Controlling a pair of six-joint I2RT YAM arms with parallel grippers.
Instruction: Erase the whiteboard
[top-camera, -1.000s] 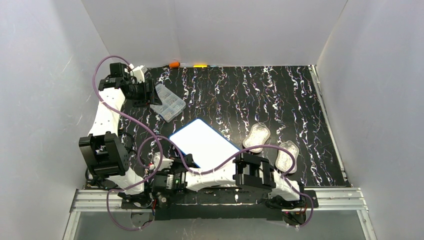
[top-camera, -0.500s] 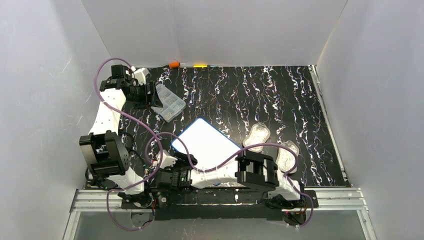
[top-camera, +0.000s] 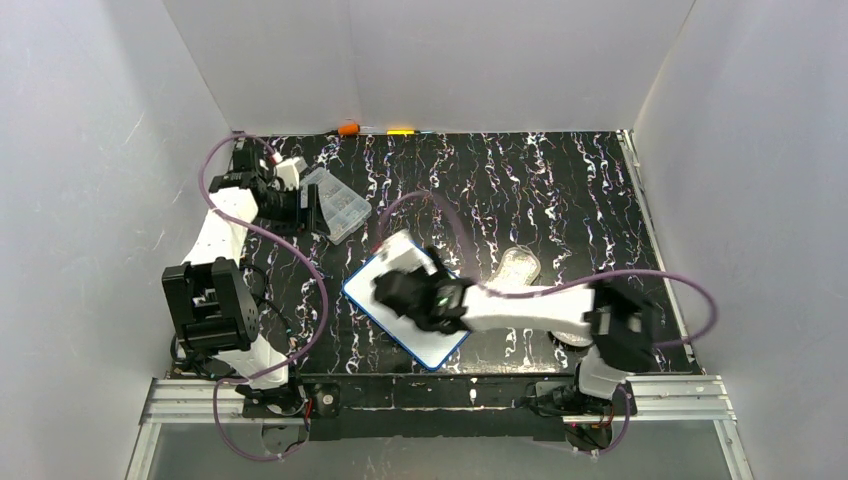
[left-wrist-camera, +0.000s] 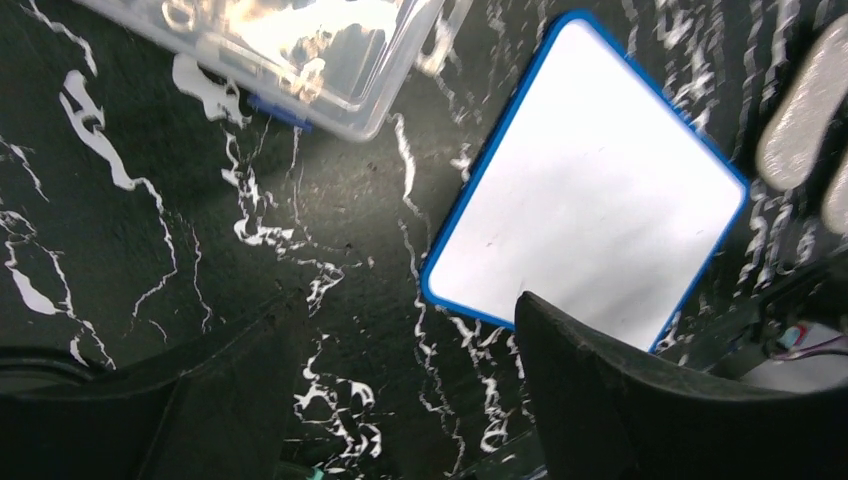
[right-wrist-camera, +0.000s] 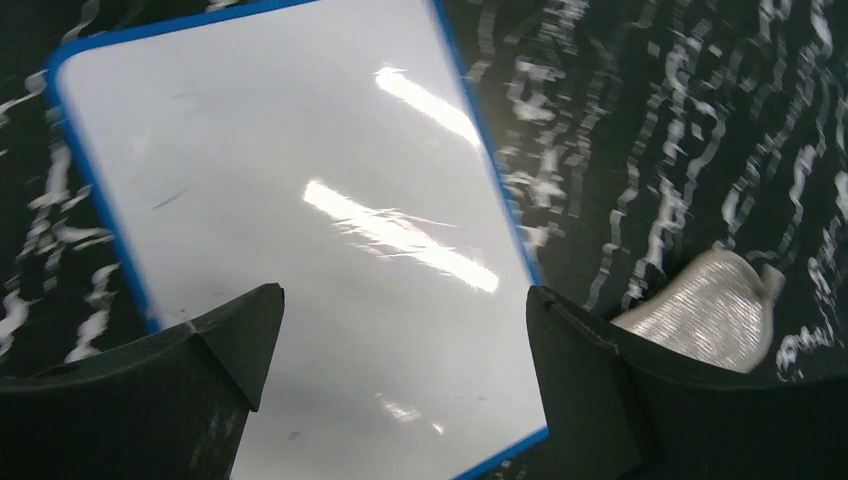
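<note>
a black marbled table (top-camera: 560, 190) holds the whiteboard (right-wrist-camera: 300, 200) near its front middle, long axis running diagonally from far-centre to near-right. the right gripper (right-wrist-camera: 402, 330) hangs directly over the board, fingers spread wide and holding nothing. it is much the nearer. the left gripper (left-wrist-camera: 400, 350), also wide open and empty, sits well apart at the far left beside a clear plastic box (top-camera: 340, 205). the right arm hides the board's middle from above and part of the grey pads (top-camera: 520, 265). contact with the board cannot be told, and only faint specks show.
</note>
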